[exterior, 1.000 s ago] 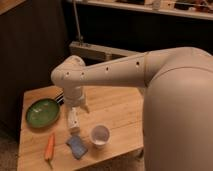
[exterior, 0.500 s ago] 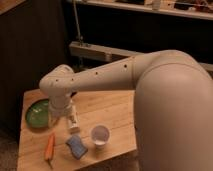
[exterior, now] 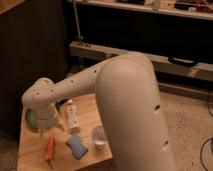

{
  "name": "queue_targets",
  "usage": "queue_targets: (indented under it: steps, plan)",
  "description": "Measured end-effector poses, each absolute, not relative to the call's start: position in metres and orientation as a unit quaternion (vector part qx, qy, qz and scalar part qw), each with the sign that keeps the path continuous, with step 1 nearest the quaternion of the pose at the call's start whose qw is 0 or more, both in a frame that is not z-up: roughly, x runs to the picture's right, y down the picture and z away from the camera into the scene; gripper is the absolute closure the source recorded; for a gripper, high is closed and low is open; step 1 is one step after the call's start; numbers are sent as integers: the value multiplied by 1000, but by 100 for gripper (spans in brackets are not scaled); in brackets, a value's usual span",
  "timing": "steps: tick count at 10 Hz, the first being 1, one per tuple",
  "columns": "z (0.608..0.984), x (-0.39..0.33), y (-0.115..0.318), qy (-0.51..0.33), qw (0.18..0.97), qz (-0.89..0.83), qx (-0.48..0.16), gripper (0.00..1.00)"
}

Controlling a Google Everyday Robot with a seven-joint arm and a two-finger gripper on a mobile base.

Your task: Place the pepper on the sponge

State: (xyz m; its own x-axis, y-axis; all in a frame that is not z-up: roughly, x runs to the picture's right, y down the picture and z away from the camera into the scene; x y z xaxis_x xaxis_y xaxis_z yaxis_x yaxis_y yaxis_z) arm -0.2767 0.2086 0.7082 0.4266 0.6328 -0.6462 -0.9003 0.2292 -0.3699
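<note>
Your tool: grip state, part open. Pepper just below tool, flat on counter. Sponge beside pepper, apart. Pepper-onto-sponge still left.

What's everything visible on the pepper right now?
The pepper is a slim, tapering orange piece, smooth-looking, lying flat on the wooden table near its front left corner. Its long axis runs roughly front to back, slightly tilted. The blue sponge lies to its right, apart from it. The gripper hangs just above the pepper's far end, with no contact visible. Which end carries the stem cannot be told.
</note>
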Motion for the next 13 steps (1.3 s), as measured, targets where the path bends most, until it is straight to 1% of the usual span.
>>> queue_targets:
  steps: [3, 13]
  plan:
    - [729, -286, 214, 189, 763, 502, -360, 35]
    - [753, -297, 247, 174, 746, 525, -370, 35]
